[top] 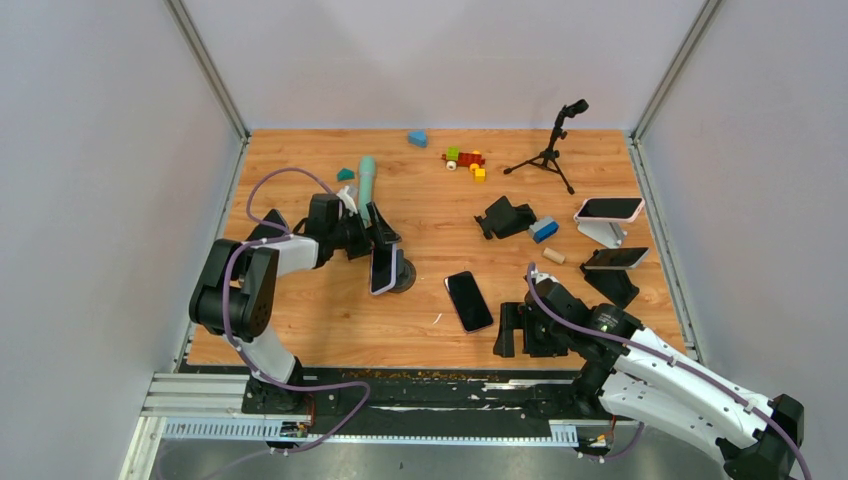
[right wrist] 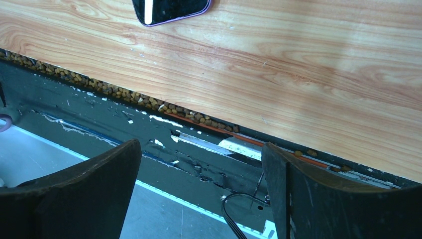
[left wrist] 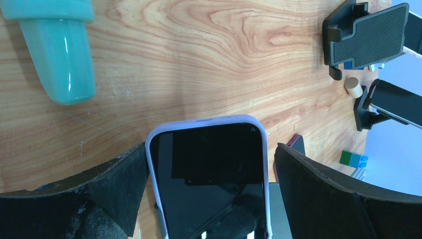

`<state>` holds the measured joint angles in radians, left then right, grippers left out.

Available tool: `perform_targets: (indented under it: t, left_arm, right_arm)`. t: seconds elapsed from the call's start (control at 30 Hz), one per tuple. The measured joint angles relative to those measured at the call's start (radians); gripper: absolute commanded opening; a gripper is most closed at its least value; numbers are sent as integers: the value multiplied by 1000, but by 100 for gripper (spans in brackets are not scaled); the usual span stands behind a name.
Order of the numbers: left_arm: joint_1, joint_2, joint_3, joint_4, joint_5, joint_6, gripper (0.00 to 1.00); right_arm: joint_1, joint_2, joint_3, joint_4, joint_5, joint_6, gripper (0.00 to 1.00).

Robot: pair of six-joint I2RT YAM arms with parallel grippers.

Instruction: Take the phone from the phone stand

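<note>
A phone in a lavender case (top: 383,268) leans on a dark round-based phone stand (top: 404,282) at the table's left-middle. My left gripper (top: 379,243) is open and straddles the phone's top. In the left wrist view the phone (left wrist: 206,169) fills the gap between the fingers. The left finger (left wrist: 117,186) touches its edge and the right finger (left wrist: 318,184) stands a little apart. The stand's grey part (left wrist: 279,211) shows behind the phone. My right gripper (top: 520,330) is open and empty at the table's front edge, also seen in the right wrist view (right wrist: 199,189).
A dark phone (top: 468,300) lies flat mid-table. Phones rest on a white stand (top: 609,209) and a black stand (top: 615,258) at right. An empty black stand (top: 505,217), a small tripod (top: 548,152), a teal cylinder (top: 367,180) and toy blocks (top: 463,160) lie further back.
</note>
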<state>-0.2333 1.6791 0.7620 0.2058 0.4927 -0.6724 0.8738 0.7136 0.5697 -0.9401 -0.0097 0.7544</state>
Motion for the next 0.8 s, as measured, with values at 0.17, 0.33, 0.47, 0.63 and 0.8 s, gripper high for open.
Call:
perform_targets:
  t: [0.17,0.33,0.47,0.63,0.8]
  left_arm:
    - [-2,-12,-10,-6,0,-11,100]
    - [-3,-31,-12,-52,-3,-13,100]
    - [-4,-50,-11,-107,-11,0,98]
    - [-6,-54,0,-143,-19,7,80]
    - [-8,-53,16,-162,-19,5,66]
  right_arm:
    - [0,0,0,0,0,0,91]
    - [0,-2,0,0,0,0,91]
    - [0,-2,0,0,0,0,91]
    - [0,-9,0,0,0,0,91]
    - [0,-21,-1,0,0,0,91]
